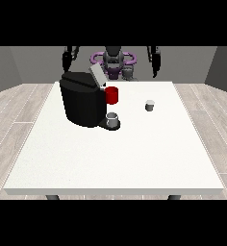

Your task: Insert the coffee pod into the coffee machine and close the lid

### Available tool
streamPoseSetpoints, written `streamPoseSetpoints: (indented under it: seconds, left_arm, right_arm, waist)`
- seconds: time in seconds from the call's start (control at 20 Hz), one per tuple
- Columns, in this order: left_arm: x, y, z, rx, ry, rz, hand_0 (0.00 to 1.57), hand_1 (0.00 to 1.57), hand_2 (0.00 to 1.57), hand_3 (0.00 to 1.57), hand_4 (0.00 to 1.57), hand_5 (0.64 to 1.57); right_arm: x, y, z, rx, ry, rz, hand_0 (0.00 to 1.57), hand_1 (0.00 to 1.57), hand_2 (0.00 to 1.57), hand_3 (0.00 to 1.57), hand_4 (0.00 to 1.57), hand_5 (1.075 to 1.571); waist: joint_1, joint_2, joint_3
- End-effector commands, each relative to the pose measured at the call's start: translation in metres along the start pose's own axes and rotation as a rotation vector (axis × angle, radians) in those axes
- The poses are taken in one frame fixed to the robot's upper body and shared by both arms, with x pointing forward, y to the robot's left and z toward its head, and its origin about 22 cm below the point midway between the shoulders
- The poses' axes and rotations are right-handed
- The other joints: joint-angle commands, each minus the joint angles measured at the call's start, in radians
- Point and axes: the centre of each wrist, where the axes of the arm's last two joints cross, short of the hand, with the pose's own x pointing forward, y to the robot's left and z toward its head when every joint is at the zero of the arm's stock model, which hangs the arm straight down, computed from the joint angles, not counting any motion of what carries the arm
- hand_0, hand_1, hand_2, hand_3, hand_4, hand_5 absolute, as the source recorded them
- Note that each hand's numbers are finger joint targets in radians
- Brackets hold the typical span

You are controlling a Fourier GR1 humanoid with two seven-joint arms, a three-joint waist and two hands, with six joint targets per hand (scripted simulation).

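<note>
**Pod waiting on the table, lid up, both hands hanging back**

Front view: the black coffee machine (81,103) stands left of centre on the white table (115,158), its grey lid (97,76) tilted up and open. A red pod holder sticks out from the machine's right side, and a small grey cup (113,120) rests on its base at the front. The coffee pod (149,105) stands alone right of centre, well apart from the machine.

The hand at the view's left (66,61) and the hand at the view's right (155,65) both hang at the upper edge, behind the table, holding nothing; whether their fingers are apart or together I cannot tell.

The task looks unstarted. The pod is small and light, so a reach could tip or nudge it away. Carrying it across, the arm may clip the red pod holder or knock the raised lid down before the pod is in.
</note>
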Motion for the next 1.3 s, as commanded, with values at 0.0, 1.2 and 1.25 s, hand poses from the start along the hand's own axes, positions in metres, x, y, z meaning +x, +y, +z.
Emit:
streamPoseSetpoints:
  seconds: [0.0,1.2,1.25]
  left_arm:
    - [-0.002,0.004,-0.009,-0.039,-0.001,-0.041,0.0,0.0,0.0,0.0,0.0,1.571]
    - [0.062,0.147,-0.098,-0.141,0.088,-0.719,0.0,0.0,0.0,0.0,0.0,1.571]
    - [0.035,0.13,-0.096,-0.139,0.098,-0.728,0.0,0.0,0.0,0.0,0.0,1.571]
  right_arm:
    - [0.0,0.013,0.0,0.021,0.016,-0.019,0.0,0.0,0.0,0.0,0.0,1.571]
    - [0.041,0.048,-0.036,-0.041,-0.211,0.125,0.0,0.0,0.0,0.0,0.0,1.571]
    - [0.05,0.063,-0.033,-0.041,-0.199,0.125,0.0,0.0,0.0,0.0,0.0,1.571]
  waist:
    - [-0.001,-0.002,0.0134]
    - [-0.156,0.27,0.0134]
    - [-0.159,0.269,0.0129]
